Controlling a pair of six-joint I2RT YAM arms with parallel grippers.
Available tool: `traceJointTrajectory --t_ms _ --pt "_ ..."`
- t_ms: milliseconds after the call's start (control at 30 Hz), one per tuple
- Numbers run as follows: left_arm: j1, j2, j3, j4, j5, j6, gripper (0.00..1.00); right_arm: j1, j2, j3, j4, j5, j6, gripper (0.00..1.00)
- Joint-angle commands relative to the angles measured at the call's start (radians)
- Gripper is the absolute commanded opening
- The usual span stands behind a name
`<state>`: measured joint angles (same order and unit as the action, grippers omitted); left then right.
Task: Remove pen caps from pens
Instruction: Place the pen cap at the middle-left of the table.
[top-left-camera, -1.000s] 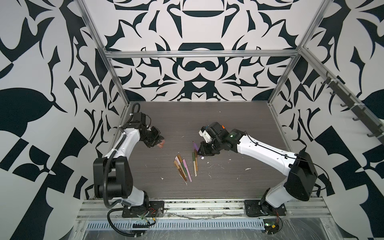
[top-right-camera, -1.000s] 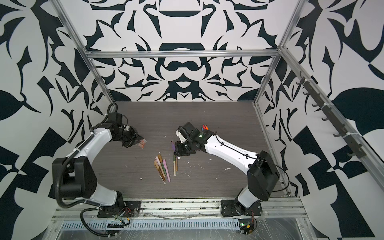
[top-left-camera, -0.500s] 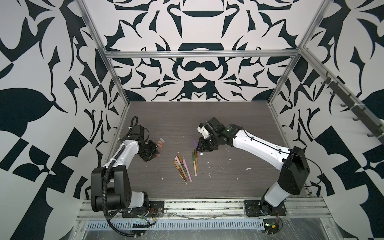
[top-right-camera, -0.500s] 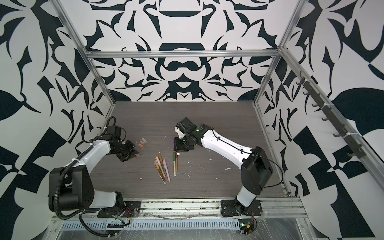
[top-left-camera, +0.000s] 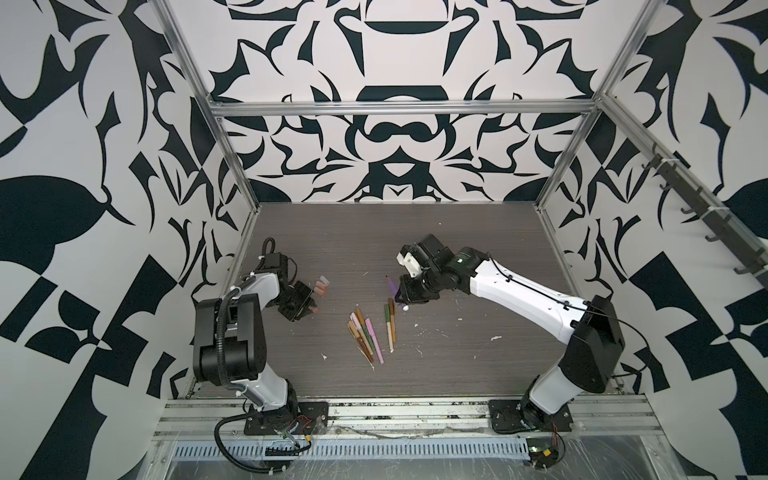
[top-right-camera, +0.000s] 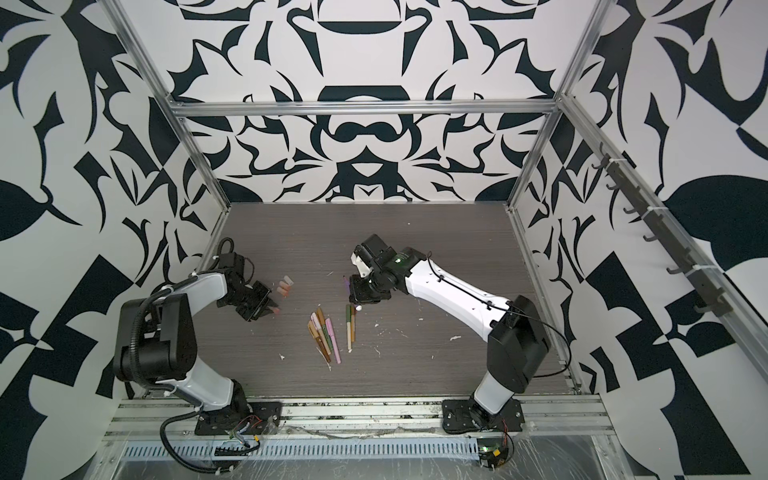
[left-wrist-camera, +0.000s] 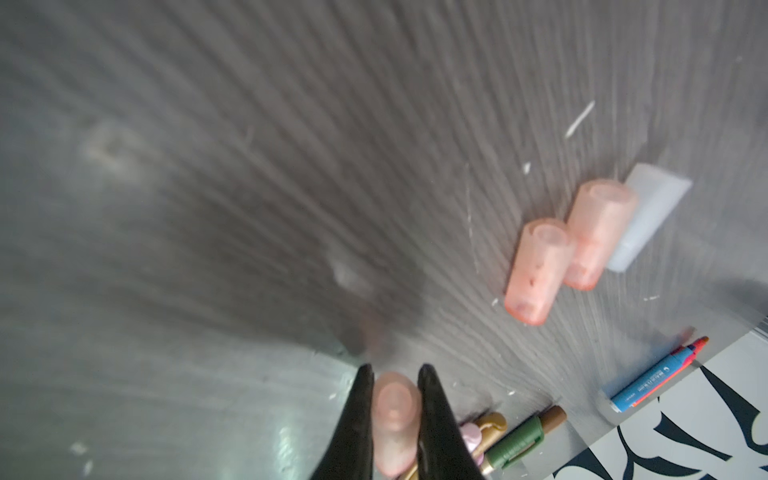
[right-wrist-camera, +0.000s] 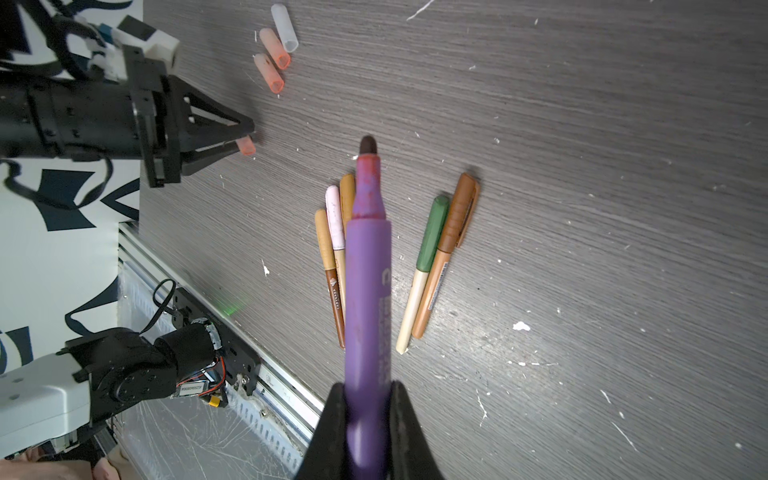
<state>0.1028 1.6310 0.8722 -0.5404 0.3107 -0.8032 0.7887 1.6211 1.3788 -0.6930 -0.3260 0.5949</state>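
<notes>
The pen caps (left-wrist-camera: 598, 232) already removed, two salmon and one clear, are laid side by side and touching on the counter (top-left-camera: 457, 232), on the left-arm side of the capped pens (top-left-camera: 365, 332). One more salmon cap (left-wrist-camera: 395, 415) is clamped between the narrowly set fingers of the left hand (left-wrist-camera: 395, 374), near the loose caps on that same side. The right hand (right-wrist-camera: 368, 390) is closed on the barrel of a purple pen (right-wrist-camera: 368, 270). Its dark tip is exposed, and it is held beyond the capped pens, on the side away from the arm bases.
</notes>
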Motion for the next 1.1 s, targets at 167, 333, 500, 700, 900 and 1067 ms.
traceJointTrajectory --t_ms 167,333,500,700,900,1067 --pt "0.005 0.081 0.090 0.044 0.022 -0.002 0.19 -0.003 -0.040 0.018 -0.026 0.024 -0.036 0.00" --pt "0.005 0.111 0.121 0.050 0.037 -0.002 0.35 -0.006 -0.041 0.025 -0.038 0.025 -0.046 0.00" --pt "0.004 0.111 0.132 0.047 0.042 -0.007 0.38 -0.011 -0.044 0.023 -0.042 0.030 -0.051 0.00" --pt "0.004 0.082 0.138 0.039 0.051 -0.014 0.38 -0.109 -0.064 0.027 -0.062 0.028 -0.086 0.00" --pt "0.004 0.046 0.149 0.023 0.071 -0.021 0.38 -0.353 -0.055 0.032 -0.106 0.020 -0.208 0.00" --pt "0.004 -0.020 0.161 0.002 0.077 -0.027 0.38 -0.498 -0.027 -0.005 -0.015 0.065 -0.357 0.00"
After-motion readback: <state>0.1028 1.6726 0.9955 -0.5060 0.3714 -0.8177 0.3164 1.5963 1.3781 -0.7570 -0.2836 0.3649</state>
